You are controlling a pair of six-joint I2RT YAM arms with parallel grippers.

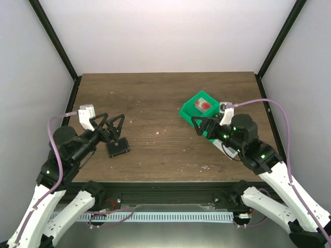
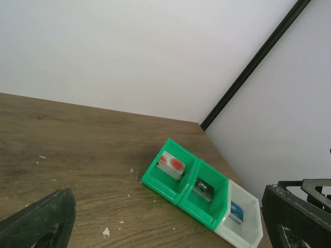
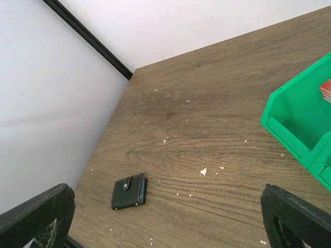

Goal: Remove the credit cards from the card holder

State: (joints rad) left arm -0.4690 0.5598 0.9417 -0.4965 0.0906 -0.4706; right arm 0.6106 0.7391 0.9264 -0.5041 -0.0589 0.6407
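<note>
The card holder (image 1: 118, 148) is seen lying closed on the surface (image 1: 155, 98), just beside the left tool (image 1: 109, 125), which is spread wide. The right tool (image 1: 200, 124) is likewise spread wide.

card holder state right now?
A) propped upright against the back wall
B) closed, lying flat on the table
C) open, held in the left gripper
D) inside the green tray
B: the right wrist view shows the card holder folded shut and flat on the table, well apart from the green tray, with nothing gripping it.
</note>
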